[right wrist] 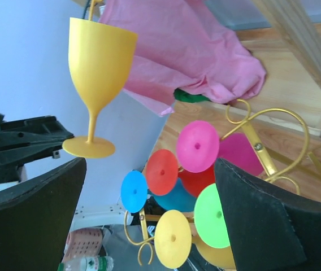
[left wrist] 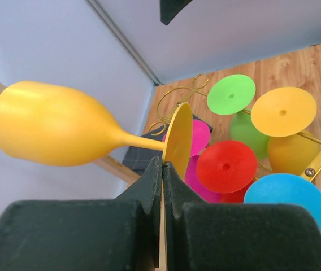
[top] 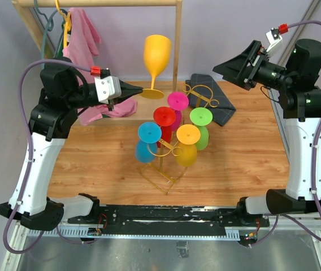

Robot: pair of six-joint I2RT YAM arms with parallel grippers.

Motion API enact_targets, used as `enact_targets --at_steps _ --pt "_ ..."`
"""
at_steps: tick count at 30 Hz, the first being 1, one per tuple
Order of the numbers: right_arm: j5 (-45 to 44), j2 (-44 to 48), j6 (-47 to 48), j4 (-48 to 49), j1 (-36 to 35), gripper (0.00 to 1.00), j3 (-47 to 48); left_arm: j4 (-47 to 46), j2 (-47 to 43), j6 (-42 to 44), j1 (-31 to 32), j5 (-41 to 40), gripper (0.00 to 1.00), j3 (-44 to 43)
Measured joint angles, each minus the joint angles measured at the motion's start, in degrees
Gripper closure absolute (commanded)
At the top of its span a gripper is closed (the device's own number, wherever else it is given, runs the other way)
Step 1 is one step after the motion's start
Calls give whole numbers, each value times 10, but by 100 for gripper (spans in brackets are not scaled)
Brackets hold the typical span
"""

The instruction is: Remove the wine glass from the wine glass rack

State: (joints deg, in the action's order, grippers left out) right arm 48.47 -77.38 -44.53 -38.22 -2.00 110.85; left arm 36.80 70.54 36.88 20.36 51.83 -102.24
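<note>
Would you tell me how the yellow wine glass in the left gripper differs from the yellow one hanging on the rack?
The held wine glass is bowl-up; the racked glass hangs bowl-down, foot on top. The held wine glass is clear of the wine glass rack, pinched at its foot by the left gripper; the racked glass hangs among four other glasses. Both are yellow.

Wooden table (top: 245,158) stretching out ahead of me, warm plank top. The wine glass rack (top: 161,165) stands near the middle on its square wire base. Far right, a folded dark grey cloth (top: 220,107) lies flat. Far left, a pink cloth (top: 112,110) slumps onto the boards.
</note>
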Motion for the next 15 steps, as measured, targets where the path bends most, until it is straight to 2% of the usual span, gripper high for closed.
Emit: enact_targets --at_steps 8,15 --pt "101 -41 0 -13 0 5 69 6 -37 70 0 64 100 49" --pt "167 -39 -7 -17 0 7 77 20 -75 94 1 124 100 86"
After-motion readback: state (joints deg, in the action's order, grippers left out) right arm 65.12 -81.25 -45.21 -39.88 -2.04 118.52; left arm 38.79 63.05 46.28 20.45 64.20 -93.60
